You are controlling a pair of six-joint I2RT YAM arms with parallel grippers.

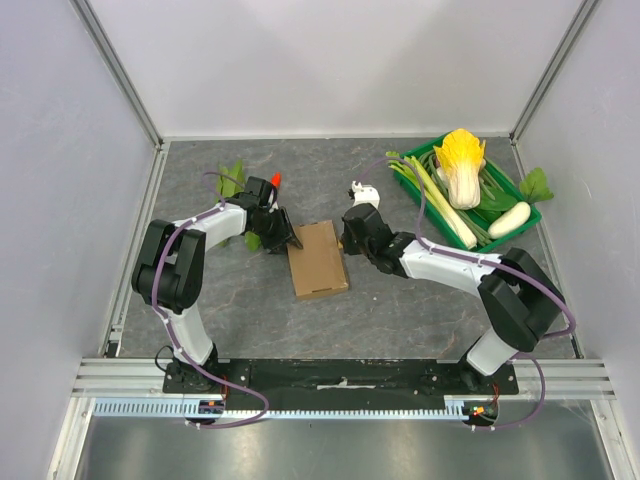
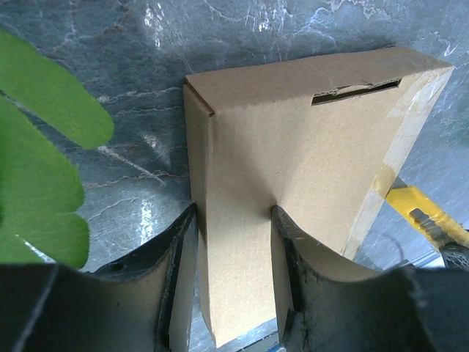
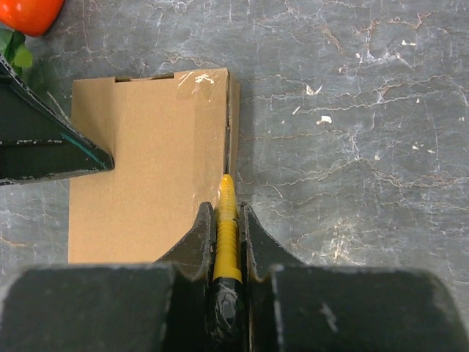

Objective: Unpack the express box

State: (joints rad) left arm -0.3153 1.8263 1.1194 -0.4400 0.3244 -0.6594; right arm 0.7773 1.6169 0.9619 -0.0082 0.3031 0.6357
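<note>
Left gripper pinches express box; right gripper holds knife against it

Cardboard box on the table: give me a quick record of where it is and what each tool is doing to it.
box: closed, on the table
left tool: clamped on box's left edge
right tool: gripping yellow knife, tip at box's right seam
crate: green, holds vegetables, far right

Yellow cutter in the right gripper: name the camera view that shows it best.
Right wrist view: the yellow cutter sits clamped in the right gripper, tip at the express box's side seam. Left wrist shows only a yellow piece past the box. Top external hides it.
</note>
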